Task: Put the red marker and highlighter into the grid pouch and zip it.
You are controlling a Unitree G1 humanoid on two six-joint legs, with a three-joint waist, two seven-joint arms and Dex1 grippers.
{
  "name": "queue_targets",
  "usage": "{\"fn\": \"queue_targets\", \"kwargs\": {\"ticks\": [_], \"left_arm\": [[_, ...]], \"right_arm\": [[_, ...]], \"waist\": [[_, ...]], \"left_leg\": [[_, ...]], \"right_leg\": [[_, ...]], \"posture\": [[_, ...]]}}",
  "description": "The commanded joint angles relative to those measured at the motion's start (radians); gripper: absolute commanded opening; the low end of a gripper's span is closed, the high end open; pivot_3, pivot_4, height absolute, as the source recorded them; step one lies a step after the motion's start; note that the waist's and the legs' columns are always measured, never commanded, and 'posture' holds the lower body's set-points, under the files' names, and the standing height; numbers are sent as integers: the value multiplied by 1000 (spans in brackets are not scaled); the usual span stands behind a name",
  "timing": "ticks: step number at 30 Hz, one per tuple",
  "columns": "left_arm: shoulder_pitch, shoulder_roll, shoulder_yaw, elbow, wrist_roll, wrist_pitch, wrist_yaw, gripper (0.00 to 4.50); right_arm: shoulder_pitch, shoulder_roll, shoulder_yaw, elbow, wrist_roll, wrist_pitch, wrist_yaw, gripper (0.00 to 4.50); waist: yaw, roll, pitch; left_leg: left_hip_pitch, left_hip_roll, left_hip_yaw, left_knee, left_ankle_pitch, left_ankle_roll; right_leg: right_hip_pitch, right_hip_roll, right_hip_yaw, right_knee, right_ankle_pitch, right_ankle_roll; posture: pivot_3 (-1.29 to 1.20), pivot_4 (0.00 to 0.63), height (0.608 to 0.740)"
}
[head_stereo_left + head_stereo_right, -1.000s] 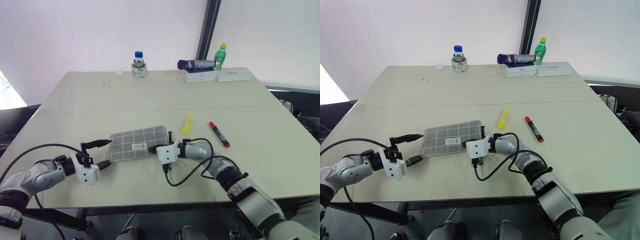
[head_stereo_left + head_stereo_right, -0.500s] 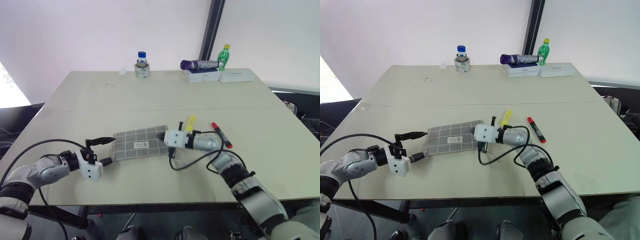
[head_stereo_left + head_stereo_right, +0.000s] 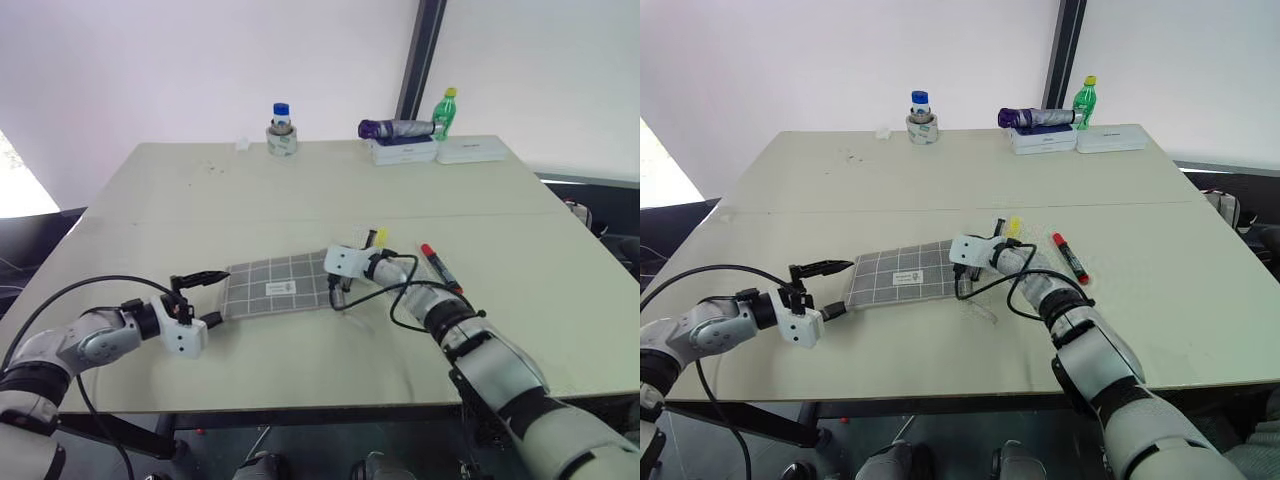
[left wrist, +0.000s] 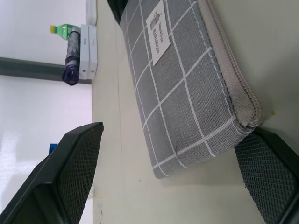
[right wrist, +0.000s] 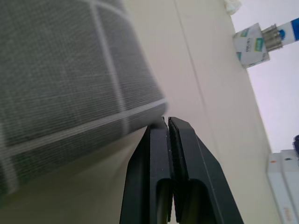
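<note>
The grid pouch (image 3: pixel 280 285) lies flat on the table, grey with white lines and a small white label. My left gripper (image 3: pixel 207 298) stands open at its left end, and the left wrist view has the pouch's corner (image 4: pixel 201 116) between the two fingers. My right gripper (image 5: pixel 167 122) is shut on nothing, its tips at the pouch's far right corner (image 3: pixel 330 258). The yellow highlighter (image 3: pixel 380 238) lies just behind the right wrist, partly hidden by it. To its right the red marker (image 3: pixel 438 265) lies free on the table.
A black cable (image 3: pixel 400 292) loops from my right wrist onto the table by the pouch. Along the far edge stand a blue-capped bottle (image 3: pixel 281 130), a purple umbrella (image 3: pixel 395 128), a green bottle (image 3: pixel 443 108) and white boxes (image 3: pixel 440 151).
My right gripper has moved from the pouch's near right side forward to its far right corner, turning as it went, still shut. My left gripper has stayed open at the left end.
</note>
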Motion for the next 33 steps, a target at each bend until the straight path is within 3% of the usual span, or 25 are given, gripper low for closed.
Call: {"fn": "queue_targets", "kwargs": {"ticks": [1, 14, 16, 23, 26, 29, 32, 33], "left_arm": [[24, 2, -24, 13, 20, 33, -18, 4500], [38, -3, -24, 5, -31, 22, -54, 4500], [37, -8, -26, 15, -60, 17, -78, 3659], [53, -4, -18, -13, -83, 1, -100, 71], [76, 2, -4, -39, -133, -8, -124, 21], [115, -11, 33, -55, -277, 40, -181, 21], [166, -29, 78, -113, -433, 117, -246, 0], [186, -29, 95, -144, -455, 143, -254, 0]], "right_arm": [[-21, 15, -3, 20, 4, -51, -3, 109], [-8, 26, -17, 20, 32, -150, 37, 109], [-8, 22, -20, 20, 34, -151, 37, 0], [-3, -20, -37, -19, 56, -173, 67, 0], [15, -54, -107, -93, 149, -175, 153, 0], [80, -77, -214, -245, 344, -93, 343, 0], [171, -106, -291, -450, 512, 61, 505, 774], [218, -121, -307, -545, 565, 137, 551, 1234]], "waist": [[1, 0, 0], [-1, 0, 0], [-2, 0, 0], [-1, 0, 0], [-2, 1, 0], [-2, 0, 0], [-2, 0, 0], [-2, 0, 0]], "left_leg": [[0, 0, 0, 0, 0, 0], [0, 0, 0, 0, 0, 0], [0, 0, 0, 0, 0, 0], [-1, 0, 1, 0, 0, 0], [-1, 0, 1, 0, 0, 0], [-1, 0, 1, -1, 0, 0], [-1, 0, -2, -1, 0, 0], [-1, 1, -3, -1, 0, 0]], "right_leg": [[0, 0, 0, 0, 0, 0], [0, 0, 0, 0, 0, 0], [0, 0, 0, 0, 0, 0], [-1, 0, 1, 0, 0, 0], [-1, 0, 1, 0, 0, 0], [-1, 0, 1, -1, 0, 0], [-1, 0, 2, -1, 0, 1], [-1, 0, 2, -1, 0, 1]], "posture": [[0, 150, 740], [0, 150, 740], [0, 150, 740], [0, 150, 740], [0, 150, 740], [0, 150, 740], [0, 150, 740], [0, 150, 740]]}}
